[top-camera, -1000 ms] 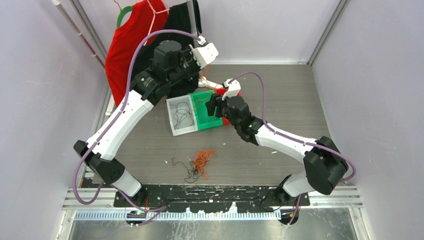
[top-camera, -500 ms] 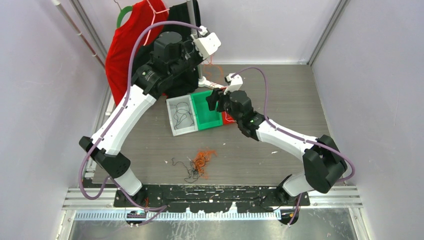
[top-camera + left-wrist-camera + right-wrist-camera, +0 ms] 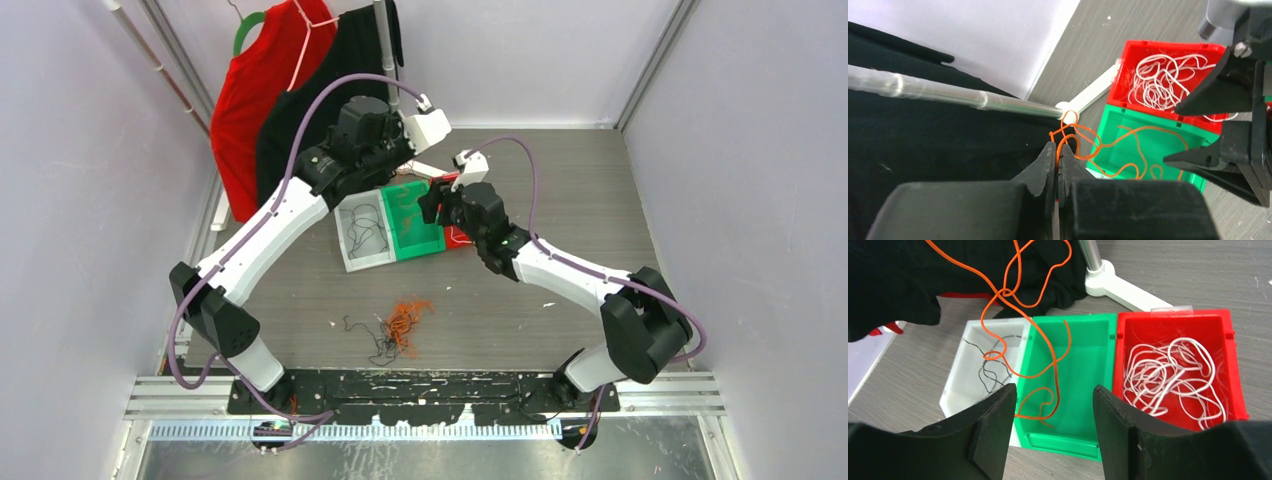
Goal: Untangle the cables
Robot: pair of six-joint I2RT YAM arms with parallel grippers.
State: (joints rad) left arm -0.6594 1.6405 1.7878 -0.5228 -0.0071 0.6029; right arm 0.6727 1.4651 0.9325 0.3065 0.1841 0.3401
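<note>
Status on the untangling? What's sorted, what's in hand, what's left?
Done: white cables lie in the red bin, black cables in the white bin. In hand: left fingers are shut on an orange cable whose tail hangs into the green bin; right fingers are open above it. Left: an orange-and-black snarl lies on the table near the arm bases.

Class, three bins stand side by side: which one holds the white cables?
The red bin, at one end. The middle green bin has an orange cable trailing in; the white bin holds black ones.
</note>
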